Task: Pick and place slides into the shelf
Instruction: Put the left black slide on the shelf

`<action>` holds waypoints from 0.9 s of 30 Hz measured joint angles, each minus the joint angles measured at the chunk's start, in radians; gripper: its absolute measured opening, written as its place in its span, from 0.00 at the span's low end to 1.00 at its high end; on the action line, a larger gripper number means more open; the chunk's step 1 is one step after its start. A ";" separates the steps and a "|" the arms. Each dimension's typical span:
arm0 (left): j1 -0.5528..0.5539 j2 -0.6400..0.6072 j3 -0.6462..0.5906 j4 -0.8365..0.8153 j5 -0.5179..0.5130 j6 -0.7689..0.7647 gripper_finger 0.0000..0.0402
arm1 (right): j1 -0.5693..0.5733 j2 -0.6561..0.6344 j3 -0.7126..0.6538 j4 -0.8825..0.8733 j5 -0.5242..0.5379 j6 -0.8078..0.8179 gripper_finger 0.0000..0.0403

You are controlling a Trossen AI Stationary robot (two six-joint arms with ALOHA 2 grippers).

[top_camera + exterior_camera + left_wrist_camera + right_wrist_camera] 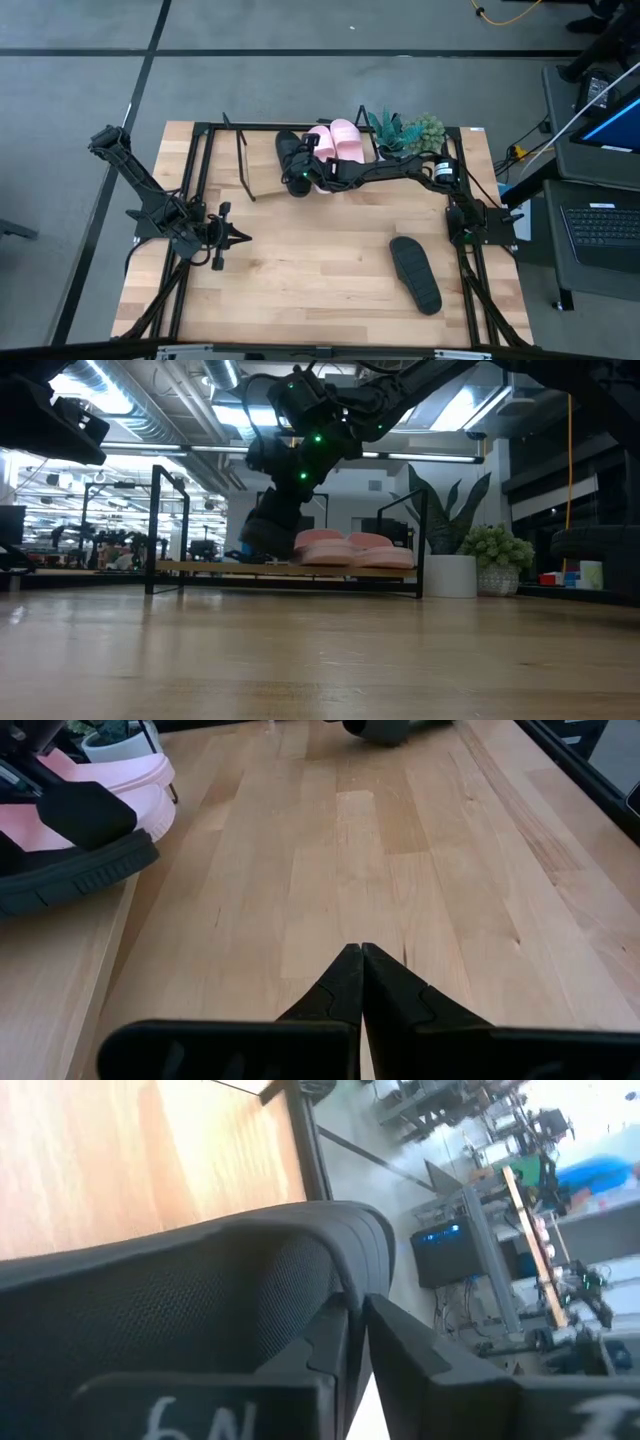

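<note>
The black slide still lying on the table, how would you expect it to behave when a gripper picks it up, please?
The black slide looks like moulded foam, so probably light. It lies flat, so it is unlikely to roll or tip. Its long ridged sole may flex if gripped at one end.

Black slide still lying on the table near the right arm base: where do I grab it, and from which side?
Probably the wide strap of the black slide, pinched from straight above. It lies flat, sole down, alone on the table, so the raised strap is the one part fingers can close across. The right gripper is busy at the shelf; the left gripper is free.
</note>
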 joint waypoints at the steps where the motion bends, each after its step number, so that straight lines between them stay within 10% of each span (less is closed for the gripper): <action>1: 0.000 0.000 0.000 0.000 0.000 0.000 0.00 | 0.000 0.000 0.000 0.000 -0.010 -0.019 0.11; 27: 0.000 0.000 0.000 0.000 0.000 0.000 0.00 | 0.000 0.000 0.000 -0.034 -0.026 -0.021 0.16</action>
